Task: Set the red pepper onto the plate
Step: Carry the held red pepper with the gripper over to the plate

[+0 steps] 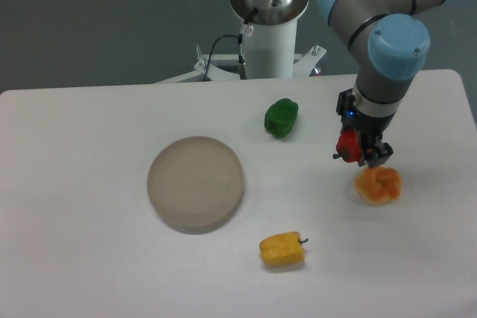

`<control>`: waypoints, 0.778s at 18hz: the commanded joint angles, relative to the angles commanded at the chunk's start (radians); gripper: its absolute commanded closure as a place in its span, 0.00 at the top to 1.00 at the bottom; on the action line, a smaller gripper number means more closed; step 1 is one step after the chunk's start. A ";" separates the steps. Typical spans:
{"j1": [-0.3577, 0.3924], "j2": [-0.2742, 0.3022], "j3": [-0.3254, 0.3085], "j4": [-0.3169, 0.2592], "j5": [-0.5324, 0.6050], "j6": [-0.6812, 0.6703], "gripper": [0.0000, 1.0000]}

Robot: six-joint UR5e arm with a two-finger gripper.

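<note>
The red pepper (347, 143) is small and glossy, with its dark stem pointing left. My gripper (358, 148) is shut on it and holds it well above the table at the right. The plate (195, 182) is a round grey-beige disc lying flat left of centre, well to the left of the gripper and with nothing on it.
A green pepper (281, 118) lies between the plate and the gripper, further back. A yellow pepper (282, 250) lies near the front, right of the plate. An orange lumpy toy (378, 185) sits just below and right of the gripper. The arm's base (267, 27) stands at the back.
</note>
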 joint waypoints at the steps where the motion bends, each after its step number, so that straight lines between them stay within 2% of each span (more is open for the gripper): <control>1: 0.000 0.000 0.002 -0.002 -0.003 0.002 0.35; 6: -0.031 -0.003 -0.005 -0.002 -0.014 -0.023 0.35; 8: -0.069 -0.002 -0.009 -0.002 -0.020 -0.061 0.34; 9: -0.122 0.006 -0.024 -0.002 -0.085 -0.152 0.31; 10: -0.138 0.017 -0.041 0.000 -0.101 -0.166 0.31; 14: -0.248 0.064 -0.096 0.003 -0.103 -0.254 0.31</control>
